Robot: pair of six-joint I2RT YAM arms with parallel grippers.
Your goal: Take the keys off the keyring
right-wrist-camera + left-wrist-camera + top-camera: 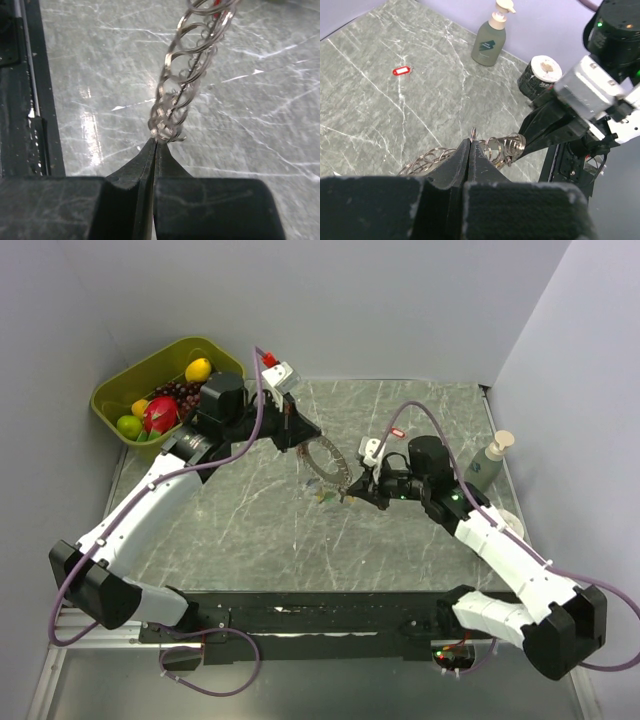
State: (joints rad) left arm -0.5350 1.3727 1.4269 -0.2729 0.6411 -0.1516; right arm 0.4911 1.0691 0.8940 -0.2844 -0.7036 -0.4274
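One keyring point(325, 465) hung above the desk point(250, 530) at the centre of the top view, stretched between two end effectors. The left end effector point(303, 447) held its upper-left end and the right end effector point(351, 492) its lower-right end. Its long axis ran from upper left to lower right, bowed in a shallow arc.

In the left wrist view the fingers point(462, 155) were pressed together, pinching one ring of the keyring point(504, 146), whose linked rings spread to both sides of the tips. In the right wrist view the fingers point(147, 155) were likewise pressed together, pinching the keyring's point(172, 100) lowest links. From there it rose from bottom centre toward the upper right of the frame.

One red key point(398, 430) lay loose on the desk, right of the keyring and apart from it; in the left wrist view it point(402, 71) sat at the upper left. A few small keys point(321, 496) dangled under the keyring's middle, too small to count.

One bin point(150, 360) of fruit stood at the upper left. One bottle point(487, 462) stood at the right, with one roll point(543, 74) near it.
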